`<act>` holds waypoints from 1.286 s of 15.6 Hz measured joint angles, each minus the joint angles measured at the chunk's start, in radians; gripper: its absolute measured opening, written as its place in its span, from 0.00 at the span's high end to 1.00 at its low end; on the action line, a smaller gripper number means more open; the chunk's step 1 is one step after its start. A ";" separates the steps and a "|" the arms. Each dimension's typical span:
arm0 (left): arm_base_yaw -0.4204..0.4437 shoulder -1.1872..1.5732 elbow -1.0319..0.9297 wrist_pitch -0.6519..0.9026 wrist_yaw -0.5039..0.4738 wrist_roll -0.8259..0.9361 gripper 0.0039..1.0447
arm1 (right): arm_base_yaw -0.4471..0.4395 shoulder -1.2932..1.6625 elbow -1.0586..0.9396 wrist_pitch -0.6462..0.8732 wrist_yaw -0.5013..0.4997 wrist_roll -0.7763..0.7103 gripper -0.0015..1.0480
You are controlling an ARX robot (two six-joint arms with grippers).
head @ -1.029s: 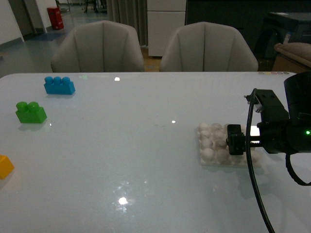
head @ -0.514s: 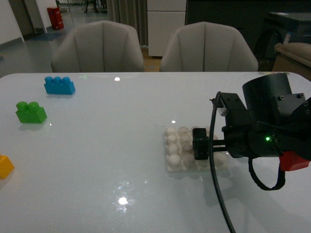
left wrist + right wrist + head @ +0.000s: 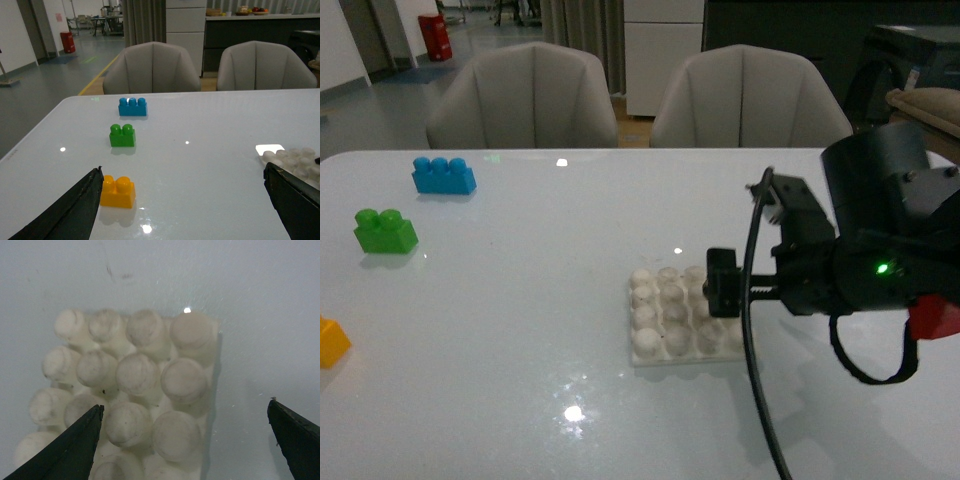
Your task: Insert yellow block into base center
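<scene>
The yellow block (image 3: 332, 342) lies at the table's left edge, cut off by the front view's border. In the left wrist view the yellow block (image 3: 117, 192) sits beside one finger (image 3: 75, 210) of my open left gripper (image 3: 182, 170), untouched. The white studded base (image 3: 670, 320) lies flat near the table's middle. My right gripper (image 3: 720, 288) hovers low over its right part, open. In the right wrist view the base (image 3: 130, 385) fills the space under the open right gripper (image 3: 185, 407), with one finger (image 3: 65, 450) over its studs. The base's edge (image 3: 292, 160) also shows in the left wrist view.
A green two-stud brick (image 3: 385, 230) and a blue three-stud brick (image 3: 443, 175) stand at the far left of the white table (image 3: 540, 300). Two grey chairs (image 3: 525, 95) stand behind the far edge. A bright patch of reflected light (image 3: 270, 149) lies beside the base.
The base has slid left across the table, from the right side toward the middle, with my right gripper moving left along with it. The bricks have not moved.
</scene>
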 joint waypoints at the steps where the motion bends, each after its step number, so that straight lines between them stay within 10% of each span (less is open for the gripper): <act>1: 0.000 0.000 0.000 0.000 0.000 0.000 0.06 | -0.036 -0.069 -0.017 0.011 -0.022 0.011 0.06; 15: 0.000 0.000 0.000 0.000 0.000 0.000 0.06 | -0.451 -1.402 -0.636 -0.266 -0.224 0.140 0.06; 20: 0.000 0.000 0.000 0.000 0.000 0.000 0.06 | -0.410 -1.707 -0.921 -0.021 0.015 -0.144 0.57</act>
